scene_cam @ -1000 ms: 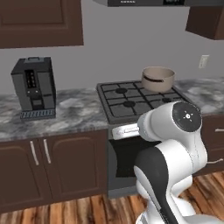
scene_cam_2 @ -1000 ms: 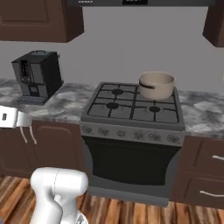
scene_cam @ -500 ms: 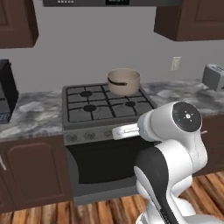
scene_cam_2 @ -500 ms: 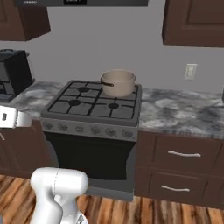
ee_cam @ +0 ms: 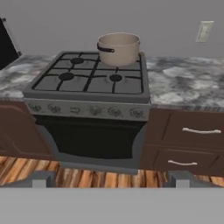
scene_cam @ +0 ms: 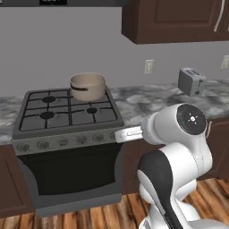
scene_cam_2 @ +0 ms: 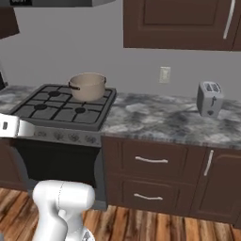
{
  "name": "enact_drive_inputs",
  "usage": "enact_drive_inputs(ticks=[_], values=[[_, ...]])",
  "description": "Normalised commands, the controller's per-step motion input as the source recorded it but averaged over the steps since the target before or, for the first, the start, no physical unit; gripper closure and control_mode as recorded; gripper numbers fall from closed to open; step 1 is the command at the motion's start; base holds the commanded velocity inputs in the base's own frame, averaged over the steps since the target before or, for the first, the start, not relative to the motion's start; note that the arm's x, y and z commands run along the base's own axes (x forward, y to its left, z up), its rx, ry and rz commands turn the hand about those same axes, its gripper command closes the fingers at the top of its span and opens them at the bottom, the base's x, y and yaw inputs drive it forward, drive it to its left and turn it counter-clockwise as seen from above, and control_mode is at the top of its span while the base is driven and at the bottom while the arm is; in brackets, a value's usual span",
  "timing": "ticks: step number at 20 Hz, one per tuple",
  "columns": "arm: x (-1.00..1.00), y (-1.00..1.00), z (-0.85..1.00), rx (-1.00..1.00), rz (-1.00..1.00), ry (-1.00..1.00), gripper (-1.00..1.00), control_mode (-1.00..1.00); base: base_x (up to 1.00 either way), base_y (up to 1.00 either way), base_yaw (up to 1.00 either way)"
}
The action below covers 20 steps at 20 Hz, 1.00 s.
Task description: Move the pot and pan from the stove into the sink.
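Pincer of mine is spread wide, gripping nothing, low before the stove. 1 pot sits on the stove's back-right burner. Right of the stove: 1 toaster, 2 wall outlets. No lettering is legible.

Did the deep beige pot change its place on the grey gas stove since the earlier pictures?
No. The beige pot sits on the back right burner of the grey gas stove as before; the camera moved.
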Motion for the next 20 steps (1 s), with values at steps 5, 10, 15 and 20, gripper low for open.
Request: enact_drive_inputs(ticks=[5, 10, 15, 20], values=[[0.00, 0.00, 0.00, 0.00, 0.00, 0.00, -1.00, 1.00, 0.00, -0.24, 0.04], [0.00, 0.00, 0.00, 0.00, 0.00, 0.00, -1.00, 1.00, 0.24, 0.00, -0.03], [0.00, 0.00, 0.00, 0.00, 0.00, 0.00, -1.00, 1.00, 0.80, 0.00, -0.06], [0.00, 0.00, 0.00, 0.00, 0.00, 0.00, -1.00, 1.00, 0.95, 0.00, -0.09]])
